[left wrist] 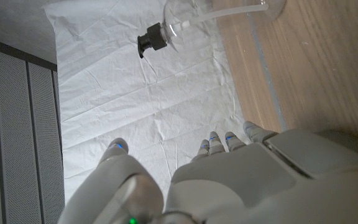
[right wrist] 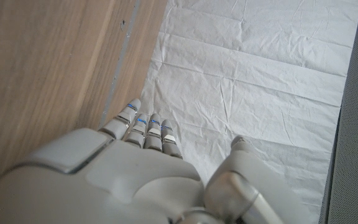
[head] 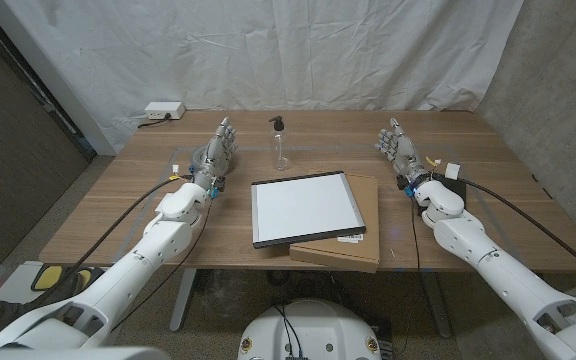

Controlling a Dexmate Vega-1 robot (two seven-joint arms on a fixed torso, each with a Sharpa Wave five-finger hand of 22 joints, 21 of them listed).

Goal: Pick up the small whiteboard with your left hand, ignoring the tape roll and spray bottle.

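The small whiteboard (head: pixel 306 208), white with a dark frame, lies flat at the table's middle, partly on a brown cardboard piece (head: pixel 366 228). My left hand (head: pixel 218 150) stands to its far left, apart from it, fingers extended and holding nothing. In the left wrist view the fingertips (left wrist: pixel 219 142) reach toward the white curtain. The clear spray bottle (head: pixel 280 140) with a black pump stands upright behind the board, right of my left hand; its pump head (left wrist: pixel 151 40) also appears in the left wrist view. My right hand (head: pixel 398 148) stands empty at the far right, its fingertips (right wrist: pixel 148 127) beside the table's wood.
A white power strip (head: pixel 161 111) sits at the table's back left corner. A white curtain (head: pixel 298 50) hangs behind the table. Cables run along both forearms. Bare wood (head: pixel 118 215) shows left of my left arm and around the board.
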